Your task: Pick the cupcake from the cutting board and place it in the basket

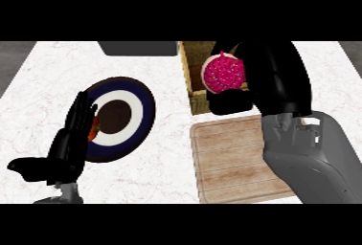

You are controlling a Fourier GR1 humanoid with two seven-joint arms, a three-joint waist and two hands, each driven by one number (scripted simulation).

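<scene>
We hold the cupcake point(223, 72) roughly upright, frosting facing up.
Right hand point(272, 72): fingers curled round the cupcake, over the basket, beyond the cutting board point(230, 160).
Left hand point(71, 136): fingers straight, upright, held above the tabletop at the plate's left edge.

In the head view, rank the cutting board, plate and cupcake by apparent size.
1. Cutting board, partly hidden by the right arm.
2. Plate, slightly smaller.
3. Cupcake, smallest, though raised toward the camera in the right robot hand.
</scene>
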